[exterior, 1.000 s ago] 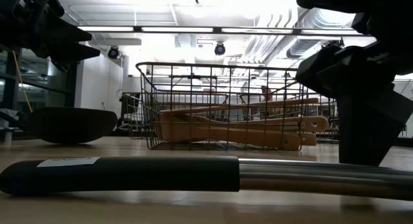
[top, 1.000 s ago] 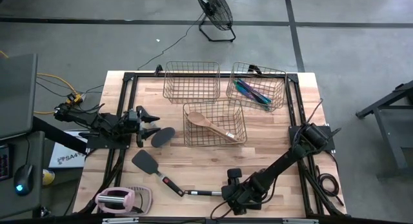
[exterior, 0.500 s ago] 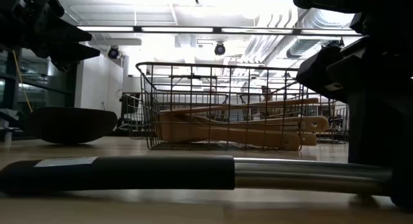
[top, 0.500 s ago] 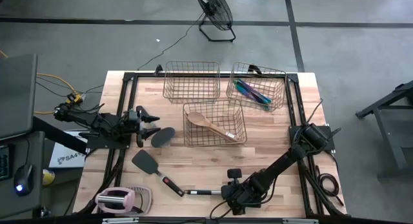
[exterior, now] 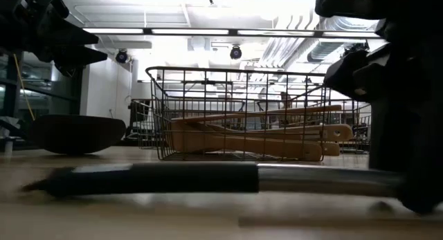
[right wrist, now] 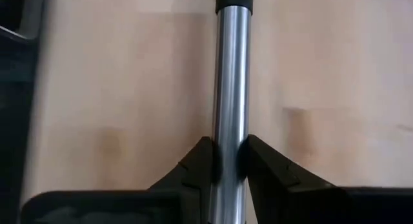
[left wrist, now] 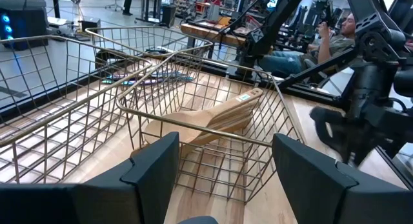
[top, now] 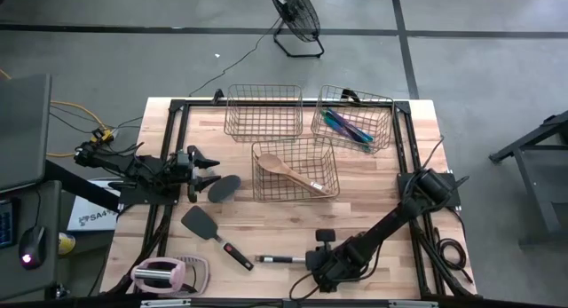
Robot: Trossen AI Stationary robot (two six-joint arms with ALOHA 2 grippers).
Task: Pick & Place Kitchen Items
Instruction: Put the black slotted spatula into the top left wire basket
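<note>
A utensil with a black handle (top: 271,258) and a steel shaft (right wrist: 231,88) lies near the table's front edge, its handle pointing toward the table's left. My right gripper (top: 312,260) is shut on the shaft and hides the utensil's head. My left gripper (top: 209,172) hovers open at the table's left, beside a black spoon (top: 224,187) that lies on the wood. A black spatula (top: 202,224) with a red-and-black handle lies near the front left. Pale wooden spoons (top: 297,173) lie in the middle wire basket (top: 260,179). My right gripper pinches the bare steel shaft (right wrist: 231,130) between its two fingers (right wrist: 193,169), a little past where the black handle ends. The fingers slant down from above and lie across the shaft. The utensil is about level, its black handle (exterior: 152,179) just off the table.
An empty wire basket (top: 263,113) and one holding iridescent purple-teal pieces (top: 348,126) stand at the far edge. A pink-and-white gadget (top: 160,274) sits at the front left corner. A black frame (top: 401,139) runs around the table's sides.
My right gripper has shut on the steel shaft, which before lay between its open fingers. The utensil has since shifted a little toward the far edge and come slightly off the wood, handle still pointing left.
</note>
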